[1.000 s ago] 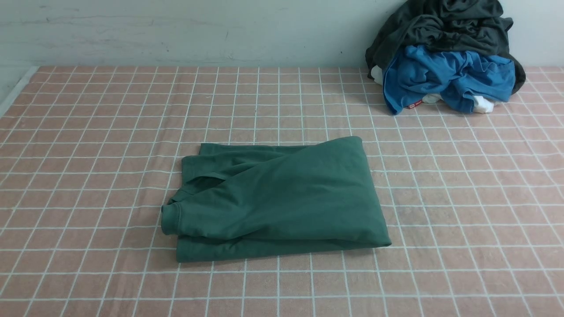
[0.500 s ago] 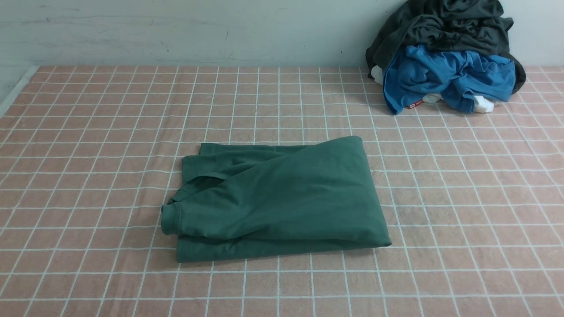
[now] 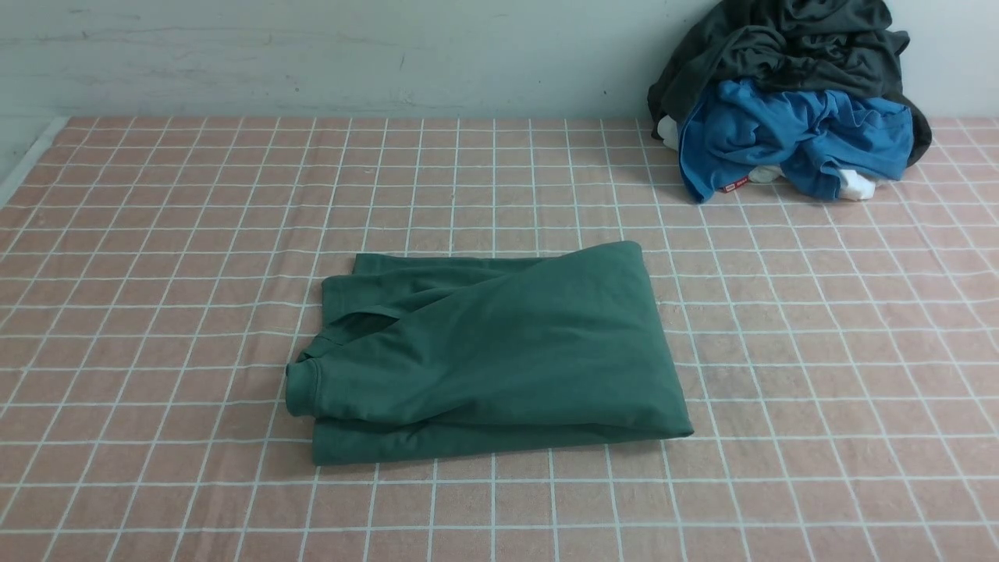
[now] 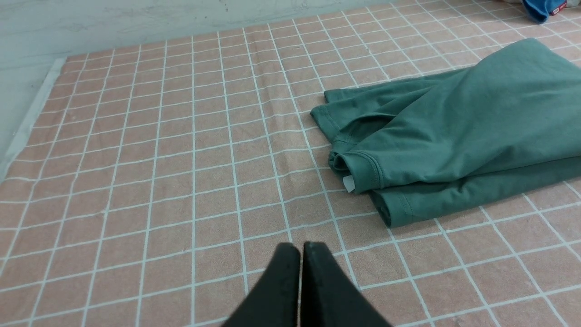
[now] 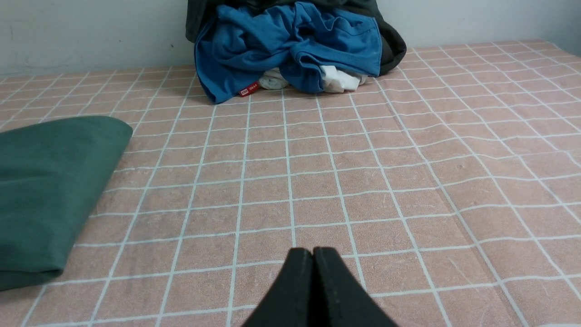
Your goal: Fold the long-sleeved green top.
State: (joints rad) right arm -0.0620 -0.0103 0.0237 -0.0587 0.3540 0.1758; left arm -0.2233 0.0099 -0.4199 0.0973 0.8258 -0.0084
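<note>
The green long-sleeved top [image 3: 488,355] lies in the middle of the front view, a little below centre, on the pink checked counter [image 3: 156,234]. It is already a compact, roughly rectangular bundle in several layers — the smooth folded edge runs along its right side, while the open edges and a rolled hem or cuff sit at its left. In the left wrist view a small white label [image 4: 348,184] peeks out beside that rolled edge. The layers are not perfectly squared: the lowest layer sticks out along the near edge and a slack loop of fabric shows toward the upper left of the bundle.

Neither arm appears in the front view. The left claw [image 4: 300,247] is closed tight with nothing between its tips, hovering over bare counter short of the top. The right claw [image 5: 312,252] is likewise pressed together and empty, well apart from the garment at the left edge of its view.

The heap in the upper right of the front view — the blue garment [image 3: 788,136] under the dark garment [image 3: 780,47] — sits apart.

Judging by this, the folding looks essentially finished; at most a little tidying of edges remains.
</note>
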